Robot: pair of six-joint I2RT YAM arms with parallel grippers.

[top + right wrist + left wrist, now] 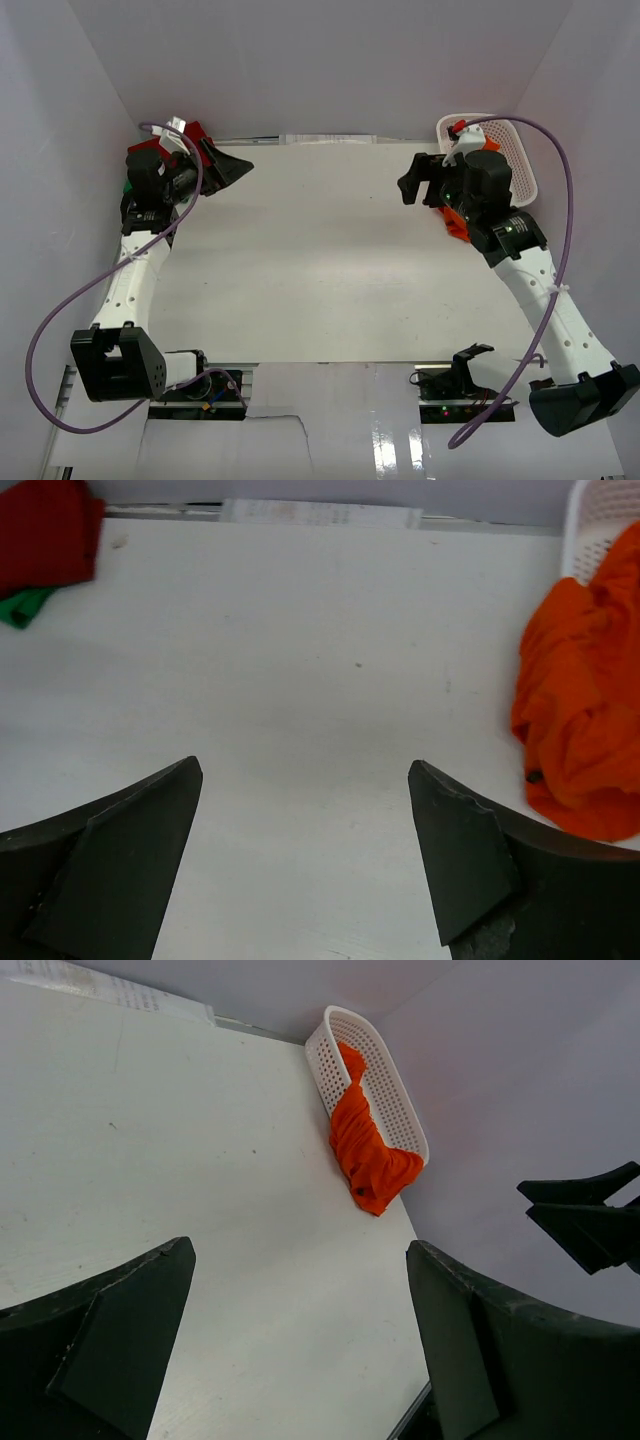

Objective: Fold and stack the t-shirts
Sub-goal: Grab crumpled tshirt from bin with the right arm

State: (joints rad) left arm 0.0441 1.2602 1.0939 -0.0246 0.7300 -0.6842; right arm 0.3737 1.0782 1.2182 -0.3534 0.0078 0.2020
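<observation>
No text can be read — the print on the paper strip [320,513] is too blurred.

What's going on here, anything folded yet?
The red and green t-shirts are folded already. Both arms hover over the table holding nothing: the left pincer and the right pincer are open. The orange t-shirt spills out of the white basket at the far right corner onto the table. The red t-shirt lies folded at the far left corner, with a bit of the green t-shirt showing at its edge.
</observation>
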